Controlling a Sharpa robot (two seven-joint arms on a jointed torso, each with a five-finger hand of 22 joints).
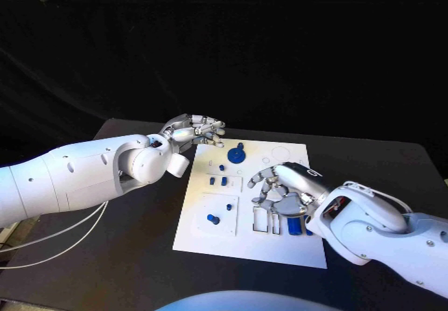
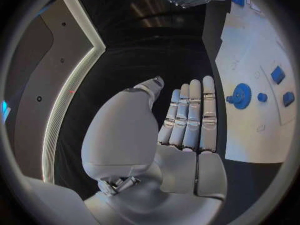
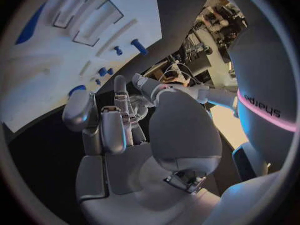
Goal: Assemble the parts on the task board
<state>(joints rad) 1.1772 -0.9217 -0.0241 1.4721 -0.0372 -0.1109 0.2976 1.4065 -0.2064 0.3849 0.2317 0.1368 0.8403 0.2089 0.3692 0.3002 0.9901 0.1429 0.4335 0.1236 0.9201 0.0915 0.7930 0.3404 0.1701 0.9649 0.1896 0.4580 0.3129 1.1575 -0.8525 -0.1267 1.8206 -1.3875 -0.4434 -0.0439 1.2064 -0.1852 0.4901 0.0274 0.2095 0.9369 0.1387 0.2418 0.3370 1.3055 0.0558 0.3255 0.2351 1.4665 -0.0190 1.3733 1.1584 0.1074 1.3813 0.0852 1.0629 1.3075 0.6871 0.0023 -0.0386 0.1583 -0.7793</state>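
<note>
While the left robot hand (image 1: 194,131) hovers spread (holding nothing), the right robot hand (image 1: 280,191) is curled over the task board (image 1: 210,236).

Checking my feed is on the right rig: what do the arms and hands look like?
Both arms are smooth white shells with rounded joints. The left arm trails thin pale cables below it. Each ends in a silver, segmented hand: left hand, right hand. The right arm has dark gaps at its joints; the right wrist view shows a pink stripe and "sharpa" lettering.

White rounded arms — silver fingers (image 1: 207,127), pale cables (image 1: 56,236) trailing, "sharpa" lettering (image 3: 262,105).
</note>
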